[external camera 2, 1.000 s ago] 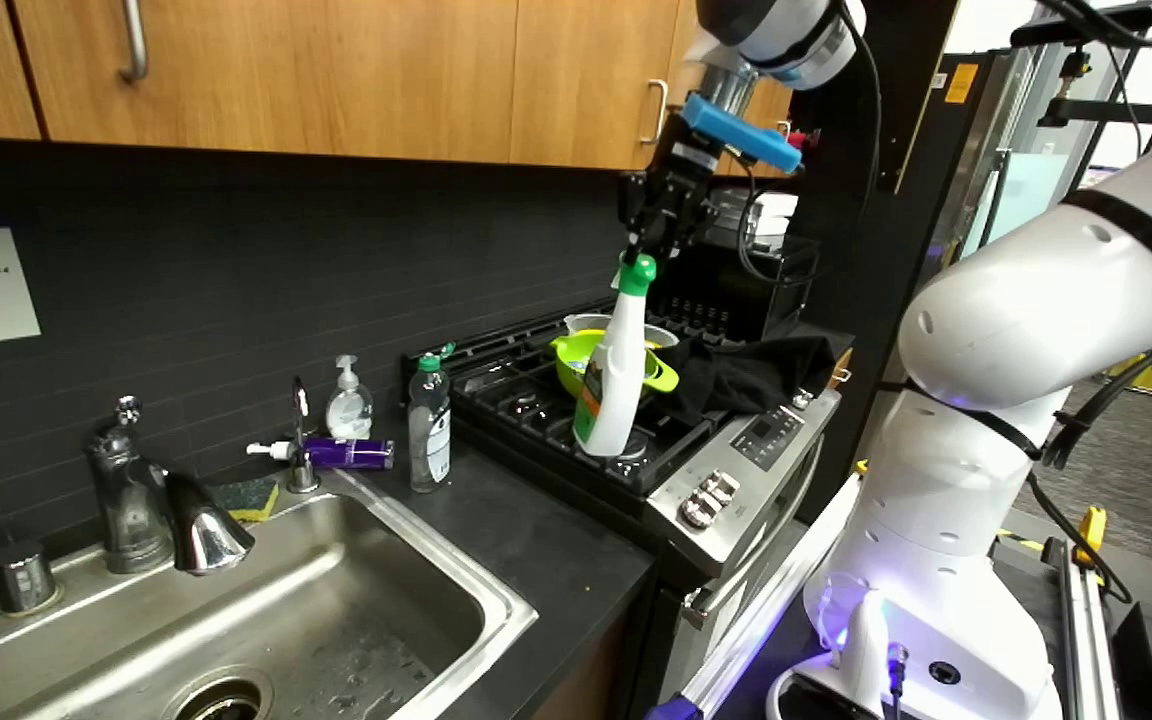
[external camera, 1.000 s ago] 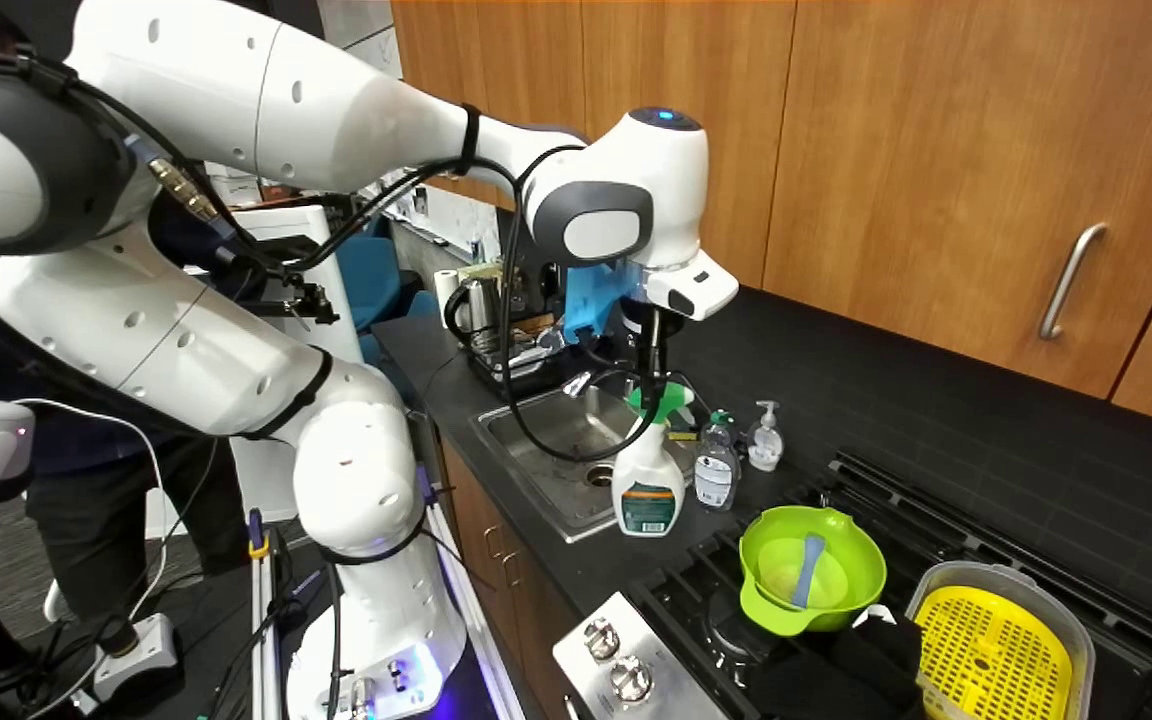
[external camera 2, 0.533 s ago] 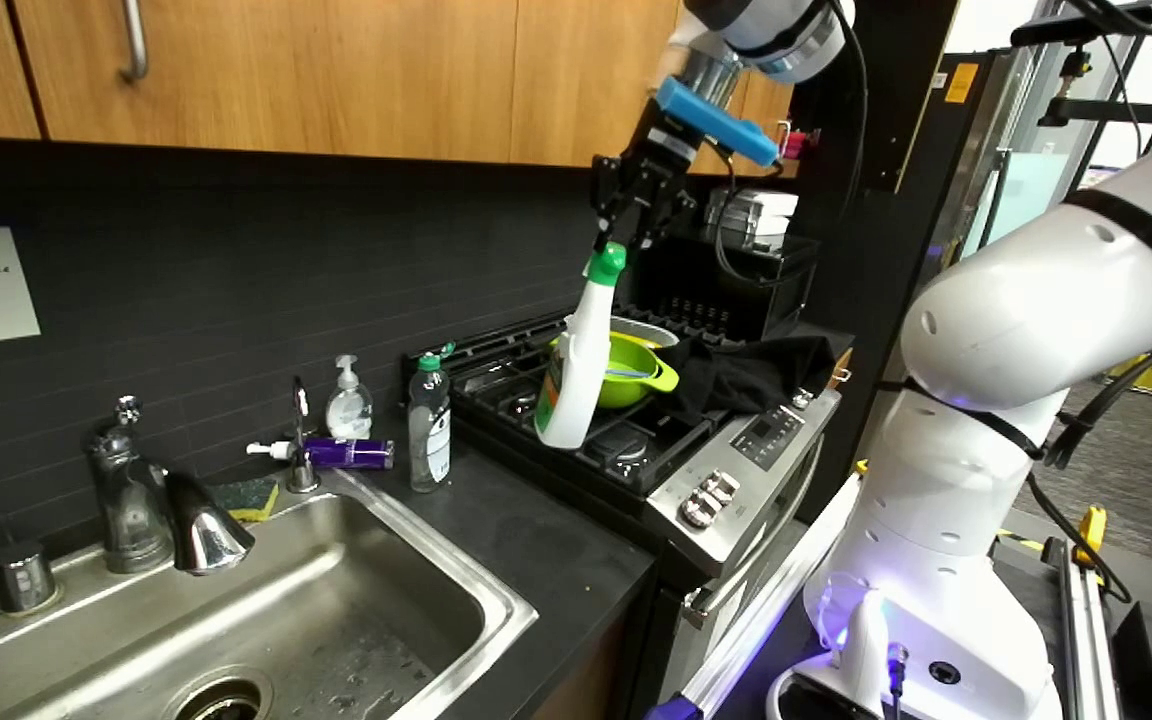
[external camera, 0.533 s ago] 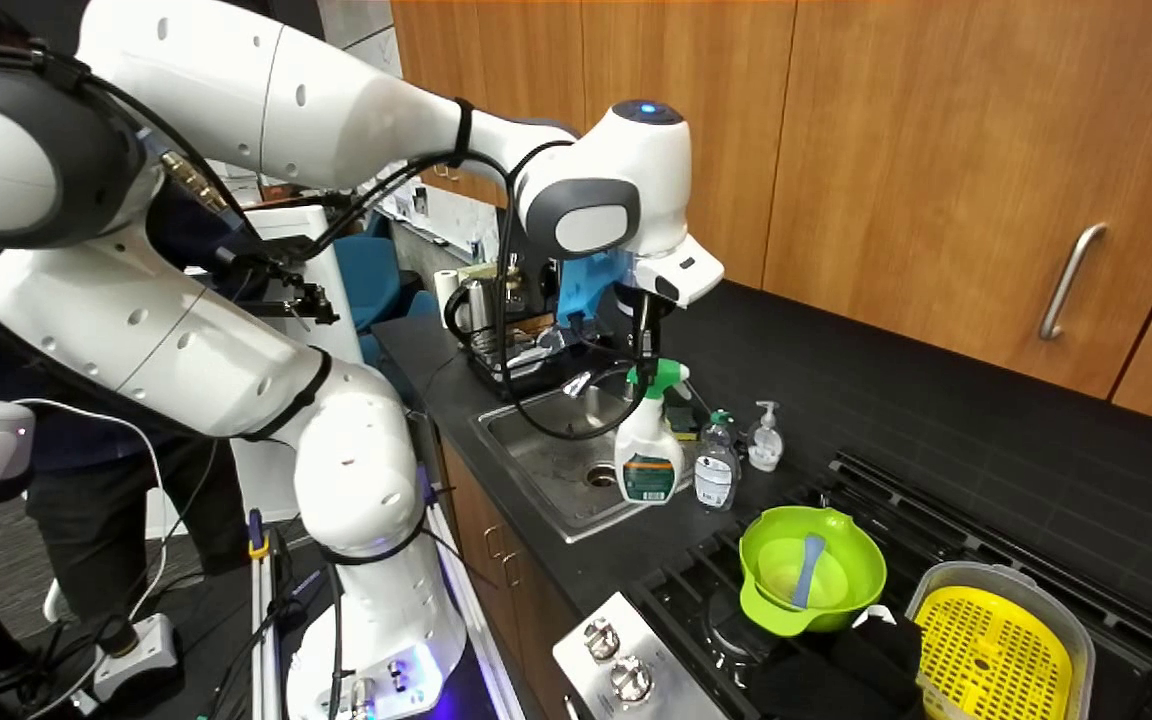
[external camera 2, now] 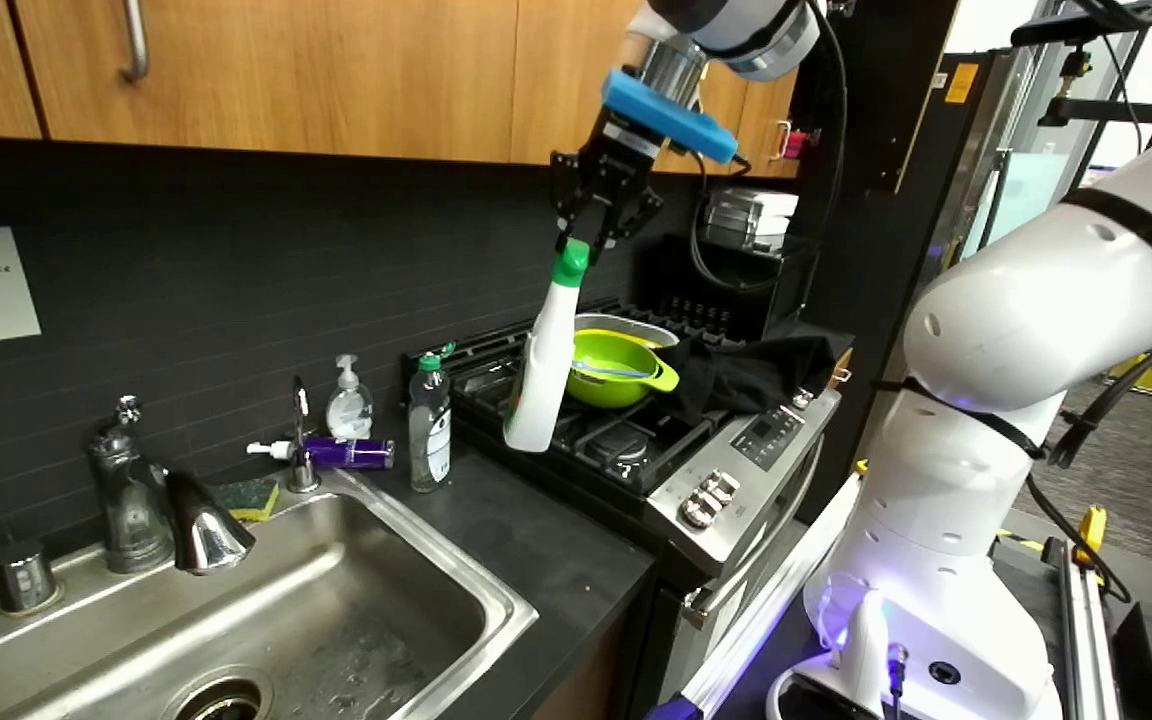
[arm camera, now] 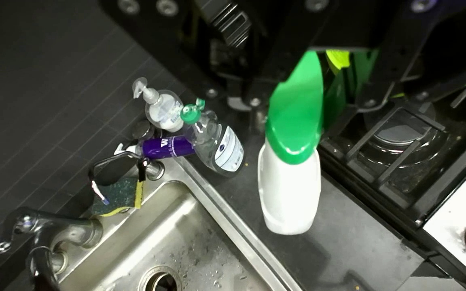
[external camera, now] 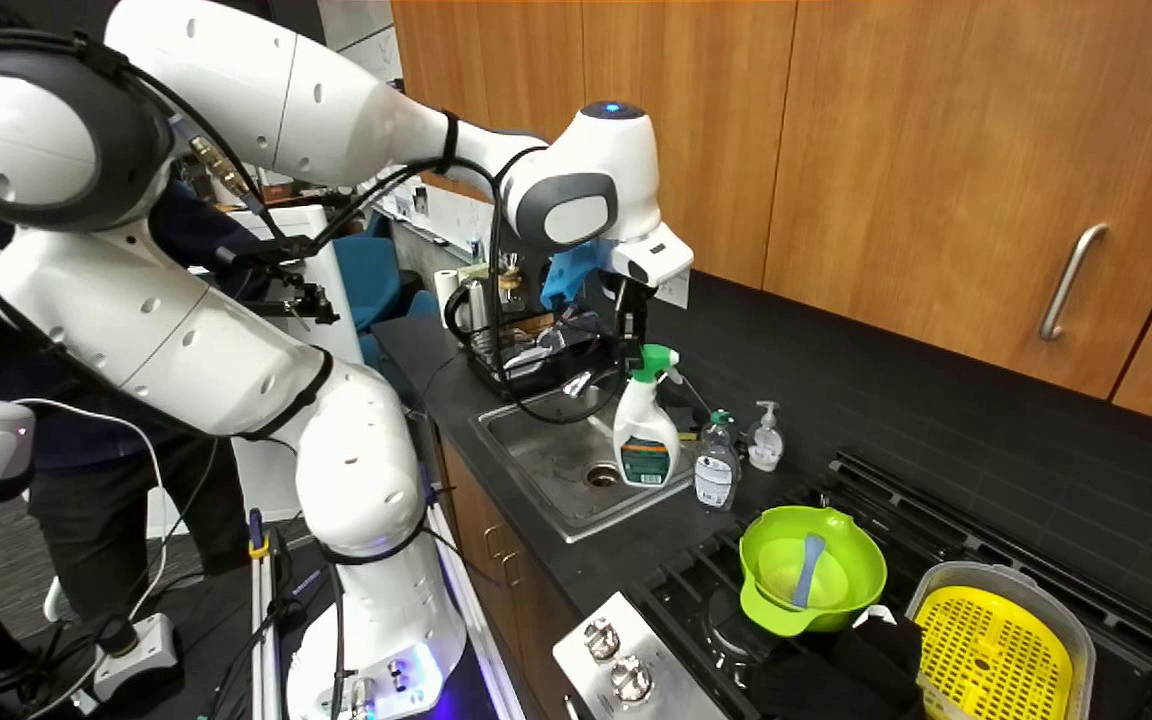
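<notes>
Hanging head-up from the claw (external camera 2: 584,247), a white spray bottle (external camera 2: 544,370) is held in the air, with the claw clenched on its green top. The bottle is extended downward from the fingertips: its long axis is set roughly in line with the claw, and in an exterior view both are slanted, the base pointed toward the sink side. It is carried by one arm (external camera: 361,470) alone. In the wrist view the base is seen against the strip of counter (arm camera: 350,230) between the sink (arm camera: 228,224) and the stove (external camera 2: 676,513); how high it is held above that strip cannot be told.

On the sink side, room is narrowed by a dish soap bottle (arm camera: 228,151), stood upright near the spray bottle but not touched by it. Beyond, a soap pump (arm camera: 166,113) is stood by the wall (external camera 2: 206,250), a purple bottle (arm camera: 166,147) is laid on its side, and a sponge (arm camera: 117,196) is set near the faucet (arm camera: 69,232). On the stove side, the stove's edge is met first, then the green bowl (external camera 2: 618,391) and the black cloth (external camera 2: 736,380). Overhead, lifting is limited by the cupboards (external camera 2: 336,80). The most open room is judged to be left toward the counter's front edge.
</notes>
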Available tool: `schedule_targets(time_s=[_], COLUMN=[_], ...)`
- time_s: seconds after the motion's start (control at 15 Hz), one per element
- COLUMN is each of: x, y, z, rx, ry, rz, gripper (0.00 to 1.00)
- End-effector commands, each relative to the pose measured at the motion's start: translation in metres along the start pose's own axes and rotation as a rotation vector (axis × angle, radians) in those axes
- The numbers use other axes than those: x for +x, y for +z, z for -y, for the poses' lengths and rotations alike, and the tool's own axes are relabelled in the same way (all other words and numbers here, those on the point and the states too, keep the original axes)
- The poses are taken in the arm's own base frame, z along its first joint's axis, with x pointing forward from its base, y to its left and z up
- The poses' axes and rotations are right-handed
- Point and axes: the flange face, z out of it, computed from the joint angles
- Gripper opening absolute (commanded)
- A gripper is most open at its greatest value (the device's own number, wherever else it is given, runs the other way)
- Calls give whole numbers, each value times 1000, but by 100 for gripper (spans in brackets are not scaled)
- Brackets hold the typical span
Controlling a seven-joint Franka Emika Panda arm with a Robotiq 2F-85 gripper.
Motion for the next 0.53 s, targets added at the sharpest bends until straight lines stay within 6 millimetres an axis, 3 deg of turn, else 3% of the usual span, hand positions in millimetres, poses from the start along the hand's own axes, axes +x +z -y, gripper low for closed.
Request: schedule_targets(time_s=[0.0, 0.27, 0.47], x=[-5, -11, -6], y=[-4, -1, -6], z=[20, 28, 17], rx=[7, -10, -18], ry=[12, 12, 47], rz=[-25, -27, -25], gripper=[14, 14, 14])
